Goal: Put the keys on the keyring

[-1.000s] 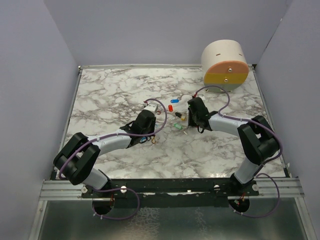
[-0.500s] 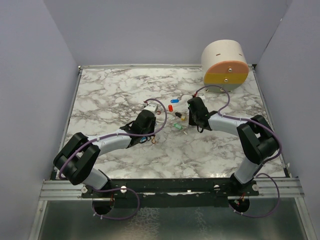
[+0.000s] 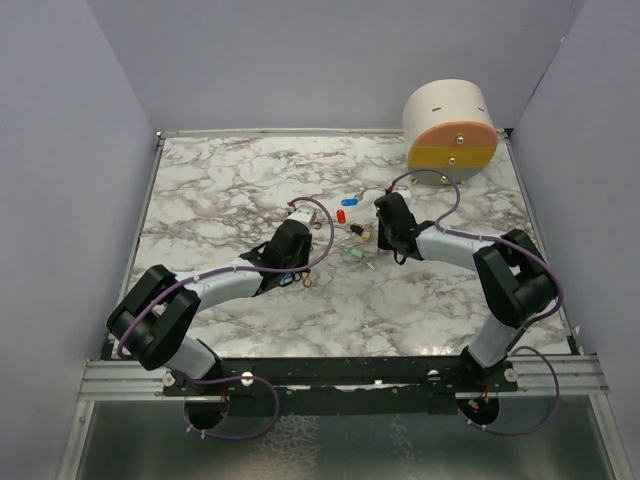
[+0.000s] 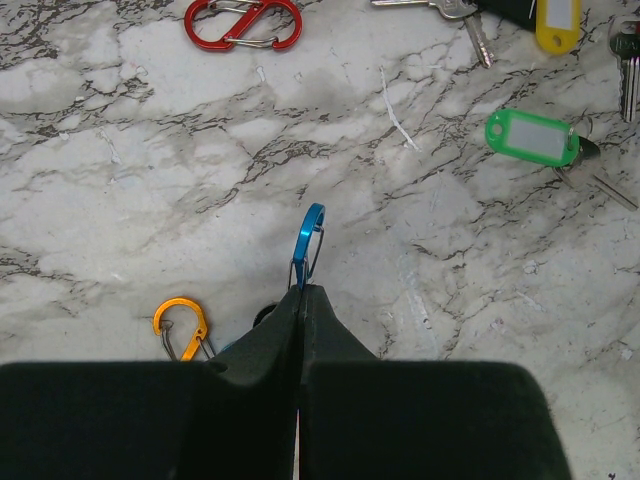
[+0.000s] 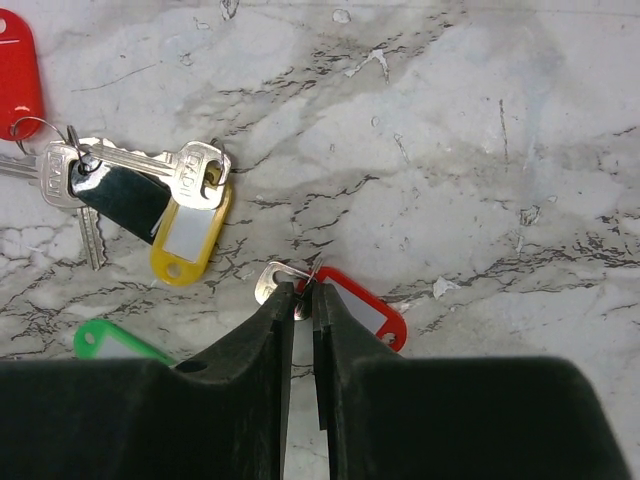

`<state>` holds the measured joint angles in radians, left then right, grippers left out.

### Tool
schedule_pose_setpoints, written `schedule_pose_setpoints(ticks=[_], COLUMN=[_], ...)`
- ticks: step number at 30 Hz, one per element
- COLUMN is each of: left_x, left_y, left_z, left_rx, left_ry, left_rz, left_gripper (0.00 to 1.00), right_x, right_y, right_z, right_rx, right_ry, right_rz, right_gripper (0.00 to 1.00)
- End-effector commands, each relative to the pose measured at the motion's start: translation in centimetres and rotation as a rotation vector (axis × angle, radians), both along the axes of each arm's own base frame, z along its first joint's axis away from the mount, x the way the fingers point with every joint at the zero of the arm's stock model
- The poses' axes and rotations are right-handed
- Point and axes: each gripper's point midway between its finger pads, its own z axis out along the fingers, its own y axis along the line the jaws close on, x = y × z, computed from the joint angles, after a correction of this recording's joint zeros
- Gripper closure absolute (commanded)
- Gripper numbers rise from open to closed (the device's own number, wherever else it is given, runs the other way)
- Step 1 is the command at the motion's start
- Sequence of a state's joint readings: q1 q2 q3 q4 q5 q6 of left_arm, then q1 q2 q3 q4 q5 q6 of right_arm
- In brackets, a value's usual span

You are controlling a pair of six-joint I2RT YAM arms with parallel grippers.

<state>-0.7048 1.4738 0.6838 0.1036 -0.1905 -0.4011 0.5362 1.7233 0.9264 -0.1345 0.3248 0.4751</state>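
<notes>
Between the clenched fingers of my left gripper [image 4: 302, 292] sits the keyring [image 4: 308, 240], held by its blue loop, with an orange loop [image 4: 182, 325] just beside; only that wrist view shows this. My right gripper [image 5: 298, 292] is a slit at the red-tagged key [image 5: 362, 310], and I cannot tell whether it grips. From above, the keys [image 3: 356, 240] are specks on the middle of the table [image 3: 450, 300].

The left gripper [image 4: 301, 291] is hiding the lower end of the blue loop [image 4: 309, 238], and the right gripper [image 5: 299, 291] is covering part of a green tag [image 5: 104, 340].
</notes>
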Motion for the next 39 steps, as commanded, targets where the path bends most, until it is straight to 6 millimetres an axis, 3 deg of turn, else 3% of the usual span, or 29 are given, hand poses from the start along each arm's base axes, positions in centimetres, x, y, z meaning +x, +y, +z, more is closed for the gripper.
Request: schedule_pose_setpoints(ticks=[1,3,6,9,20,24,28,33,39], left_x=[0.3,0.5,0.8,1.0,1.6,1.5,0.7,-0.5,-1.1], left_y=[-0.6,-0.5,-0.4,-0.3,-0.1,-1.0,-3.1,-5.4,-6.3], left_z=[0.4,0.3,0.2,0.2,0.5,1.2,2.4,4.0,5.4], left_rx=[-0.006,0.011,0.034,0.044,0.069,0.018,-0.081,-0.219,-0.315], left_ry=[-0.013,-0.009,-0.004,-0.009,-0.014,-0.029,-0.048,-0.042,-0.026], left_rz=[-0.015,-0.014,-0.010,-0.001,0.024,-0.015,-0.129,-0.270,-0.346], left_gripper=[0.98,0.90,0.70,0.61,0.57,0.63,0.65,0.48,0.31], right_x=[1.1,1.1,1.0,0.7,-0.4,-1.0,-2.7,-4.6,-5.2], right_y=[0.1,0.2,0.4,0.5,0.8,2.8,6.8,9.7,10.8], right_z=[0.8,1.3,2.2,3.0,4.3,5.8,8.2,9.5,9.4], right_rx=[0.010,0.019,0.037,0.056,0.092,0.175,0.344,0.470,0.520], right_ry=[-0.037,-0.050,-0.073,-0.093,-0.113,-0.173,-0.239,-0.237,-0.230], right_rz=[-0.017,-0.009,0.004,0.021,0.076,0.205,0.440,0.617,0.674], right_gripper=[0.85,0.85,0.83,0.83,0.84,0.84,0.82,0.76,0.71])
